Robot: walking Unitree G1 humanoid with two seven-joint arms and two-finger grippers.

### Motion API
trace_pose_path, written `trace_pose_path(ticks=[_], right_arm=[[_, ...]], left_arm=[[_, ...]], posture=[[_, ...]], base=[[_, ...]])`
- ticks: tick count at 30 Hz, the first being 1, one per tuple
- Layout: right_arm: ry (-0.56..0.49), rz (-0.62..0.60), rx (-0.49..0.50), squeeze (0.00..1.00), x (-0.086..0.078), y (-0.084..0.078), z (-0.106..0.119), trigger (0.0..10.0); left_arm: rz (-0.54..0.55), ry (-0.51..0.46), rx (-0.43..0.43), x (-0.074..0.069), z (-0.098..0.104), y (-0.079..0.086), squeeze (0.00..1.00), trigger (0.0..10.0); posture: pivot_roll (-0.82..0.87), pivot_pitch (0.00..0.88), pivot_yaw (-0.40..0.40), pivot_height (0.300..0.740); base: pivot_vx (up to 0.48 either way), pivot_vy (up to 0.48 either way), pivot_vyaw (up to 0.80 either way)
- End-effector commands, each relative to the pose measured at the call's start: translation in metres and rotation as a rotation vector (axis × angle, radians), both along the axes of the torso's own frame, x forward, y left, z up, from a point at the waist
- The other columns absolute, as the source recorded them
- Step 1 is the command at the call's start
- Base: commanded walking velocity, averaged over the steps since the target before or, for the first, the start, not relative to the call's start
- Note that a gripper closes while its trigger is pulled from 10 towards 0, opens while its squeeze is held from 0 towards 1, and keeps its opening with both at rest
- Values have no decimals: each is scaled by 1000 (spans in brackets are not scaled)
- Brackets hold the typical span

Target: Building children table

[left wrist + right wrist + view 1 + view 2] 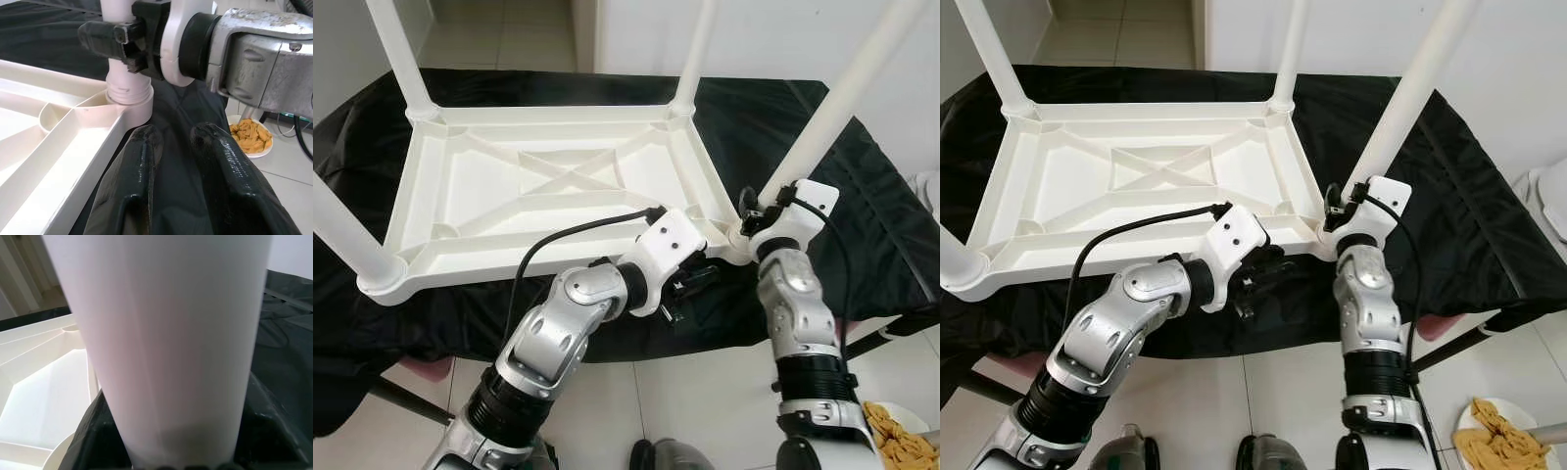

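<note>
At the tabletop's (558, 186) near corner socket, right gripper (756, 217) clamps the fourth leg (832, 108), seating it; left gripper (690, 284) waits alongside, empty, fingers parted. Next: twist home.

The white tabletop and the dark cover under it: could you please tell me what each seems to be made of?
The upside-down tabletop looks like moulded plastic, smooth and slightly glossy: ribs and corner sockets are cast in one white piece. The leg held by the right pincer looks like the same plastic. The black cover looks like thin woven fabric, possibly synthetic: it wrinkles, drapes and has a faint sheen.
</note>
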State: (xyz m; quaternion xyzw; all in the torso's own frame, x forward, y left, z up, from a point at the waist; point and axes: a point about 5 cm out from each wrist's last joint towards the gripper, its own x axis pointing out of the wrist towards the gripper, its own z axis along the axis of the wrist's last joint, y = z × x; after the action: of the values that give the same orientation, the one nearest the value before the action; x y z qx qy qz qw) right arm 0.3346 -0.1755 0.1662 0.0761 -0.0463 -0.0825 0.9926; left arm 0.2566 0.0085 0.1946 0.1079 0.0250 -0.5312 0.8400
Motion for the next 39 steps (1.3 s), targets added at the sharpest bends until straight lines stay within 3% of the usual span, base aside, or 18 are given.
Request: trace_pose_path(ticks=[1,3,4,6,7,16,20,21,22,30,34,39], right_arm=[[106,-7,79,0,-3,5,-22,10000],[104,-4,75,0,-3,5,-22,10000],[103,-4,71,137,-3,6,-22,10000],[95,1,68,137,-3,5,-21,10000],[50,44,64,1000,-3,2,-15,10000],[-21,116,44,1000,-7,-5,-7,10000],[-43,140,7,1000,-11,-15,-7,10000],[-49,170,0,847,-13,-18,-7,10000],[-59,190,-18,0,-15,-20,-7,10000],[-86,259,-76,0,-19,-32,-3,10000],[-109,363,-112,0,-24,-32,3,10000],[-100,382,-130,0,-27,-35,1,10000]], left_arm=[[6,5,-5,-3,-1,-2,0,10000],[6,5,-5,-3,-1,-2,0,10000],[6,5,-5,-3,-1,-2,0,10000],[6,5,-5,-3,-1,-2,0,10000],[6,4,-5,-3,-1,-2,0,10000],[20,-2,-6,0,-1,-2,0,10000],[39,-15,-9,5,1,-3,0,10000],[47,-20,-10,7,1,-3,0,10000],[53,-26,-9,9,2,-3,0,10000],[88,-58,4,23,5,-9,0,10000],[132,-65,31,40,4,-25,0,10000],[143,-116,76,45,2,-33,0,10000]], posture=[[39,85,-51,740],[39,80,-53,740],[39,80,-53,740],[39,80,-53,740],[38,72,-55,740],[34,66,-56,740],[26,62,-55,740],[26,62,-55,740],[23,62,-53,740],[15,72,-44,740],[11,90,-38,740],[8,95,-37,740]], base=[[0,0,0],[0,0,0],[0,0,0],[0,0,0],[0,0,0],[0,0,0],[0,0,0],[0,0,0],[0,0,0],[0,0,0],[0,0,0],[0,0,0]])
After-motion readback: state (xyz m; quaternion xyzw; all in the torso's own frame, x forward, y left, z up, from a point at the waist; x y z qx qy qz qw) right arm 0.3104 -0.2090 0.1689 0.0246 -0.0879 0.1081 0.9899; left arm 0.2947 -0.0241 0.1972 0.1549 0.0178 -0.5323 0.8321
